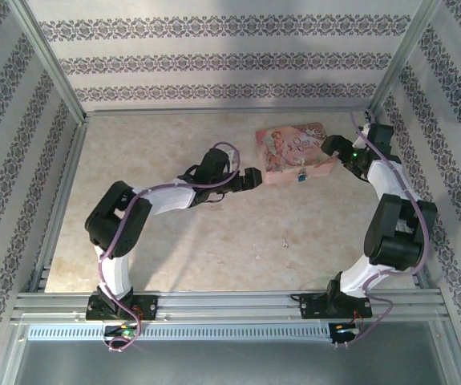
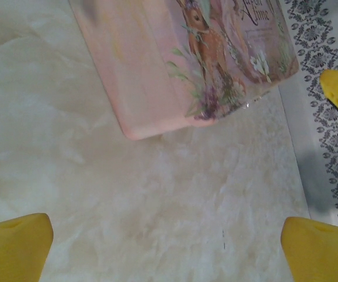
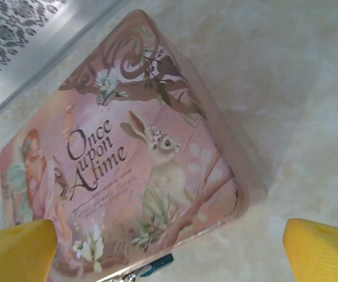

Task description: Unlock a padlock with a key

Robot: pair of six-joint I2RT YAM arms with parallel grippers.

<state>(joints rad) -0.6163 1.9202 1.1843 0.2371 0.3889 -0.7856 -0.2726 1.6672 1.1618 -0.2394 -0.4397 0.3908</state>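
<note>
- While the pink illustrated tin (image 1: 293, 152) lies flat on the far right part of the pale marbled bench (image 1: 214, 241), the padlock (image 1: 301, 176) is found at the middle of the tin's near edge, touching it.
- In the right wrist view, a small teal-blue part of the padlock and a silvery bit beside it are seen at the tin's lower edge, roughly midway between the two yellow fingertips (image 3: 16, 249).
- The left pincer (image 1: 252, 178) is poised just beside the tin's left end. Its jaws are spread wide and nothing is gripped.
- In the left wrist view, bare bench is seen between that pincer's fingertips (image 2: 16, 247) and the tin's rounded corner, so the two are apart.
- The right pincer (image 1: 332, 146) is positioned over the tin's right end, with its jaws likewise spread wide and nothing grasped. It does not touch the lid.
- The tin's lid is printed with "Once upon a time", a rabbit, a fawn and flowering branches.
</note>
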